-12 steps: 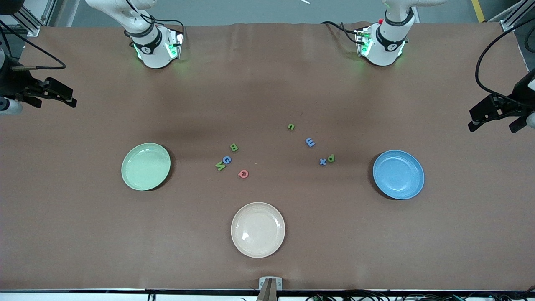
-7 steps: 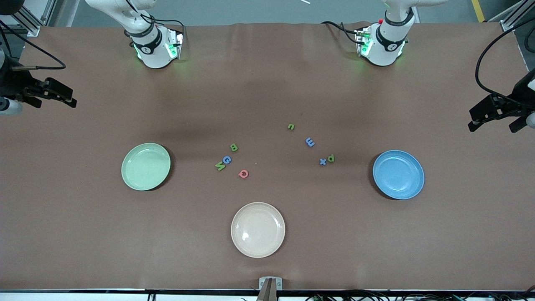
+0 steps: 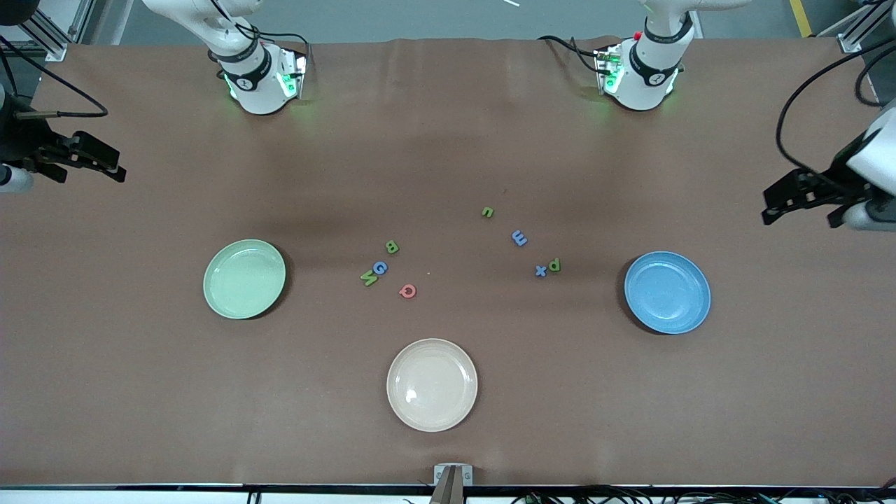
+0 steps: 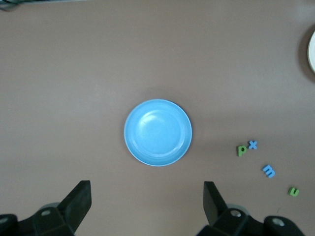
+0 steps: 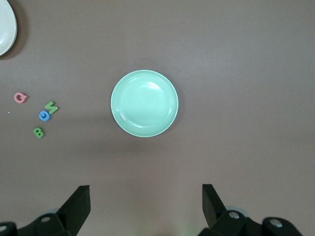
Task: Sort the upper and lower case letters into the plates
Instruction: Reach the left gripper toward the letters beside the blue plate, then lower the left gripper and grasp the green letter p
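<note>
Letters are lying in two loose clusters on the worktop (image 3: pixel 448 140), midway between the plates. Capitals B (image 3: pixel 392 246), G (image 3: pixel 380 267), N (image 3: pixel 369 278) and Q (image 3: pixel 407 290) are sitting toward the green plate (image 3: pixel 244 278). Lowercase n (image 3: pixel 488 211), m (image 3: pixel 519 238), x (image 3: pixel 540 270) and p (image 3: pixel 554 264) are sitting toward the blue plate (image 3: pixel 667 292). The beige plate (image 3: pixel 432 384) is lying nearest the front camera.

The right claw (image 3: pixel 87 162) is hanging at its own end of the worktop, jaws spread wide and holding nothing; the left claw (image 3: pixel 805 198) is doing likewise at its end. Each is hovering well apart from every letter, with its plate lying between it and its cluster. So the capitals are lying nearer the right arm, the small letters nearer the left, and either arm is probably needing to reach inward past its plate.
</note>
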`<state>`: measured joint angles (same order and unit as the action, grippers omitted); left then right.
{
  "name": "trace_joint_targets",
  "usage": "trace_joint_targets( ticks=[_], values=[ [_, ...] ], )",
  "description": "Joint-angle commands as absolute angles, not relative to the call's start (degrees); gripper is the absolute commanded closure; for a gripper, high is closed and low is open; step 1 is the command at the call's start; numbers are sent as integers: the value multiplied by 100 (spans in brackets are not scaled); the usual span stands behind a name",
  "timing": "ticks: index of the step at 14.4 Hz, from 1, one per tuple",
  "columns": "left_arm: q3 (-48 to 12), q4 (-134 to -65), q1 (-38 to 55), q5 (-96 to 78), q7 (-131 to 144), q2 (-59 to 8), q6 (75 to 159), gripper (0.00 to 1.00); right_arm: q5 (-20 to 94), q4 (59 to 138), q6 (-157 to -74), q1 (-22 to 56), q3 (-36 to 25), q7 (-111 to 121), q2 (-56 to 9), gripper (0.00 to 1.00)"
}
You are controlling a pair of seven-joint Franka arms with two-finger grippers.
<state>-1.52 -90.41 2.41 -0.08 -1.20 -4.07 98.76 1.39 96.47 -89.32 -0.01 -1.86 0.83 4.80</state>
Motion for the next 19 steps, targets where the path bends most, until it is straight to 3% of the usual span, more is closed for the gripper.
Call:
trace_joint_targets(
  ticks=[1,10,15,19],
  values=[
    [-360,-9052,351,-105,-71,-623,9809,0,149,9809,-9000,-53,-167,176,650,0],
    [-580,-9166,1326,-123,1318,-1923,10545,0,149,9809,-8982,-53,-158,176,650,0],
    [-580,-10378,1669,-123,1783,-2004,11881,0,132,9809,-8974,-53,-167,202,650,0],
    [-571,-10494,2047,-44,2232,-2398,12146,1,114,9809,-8965,-53,-158,211,650,0]
  ],
)
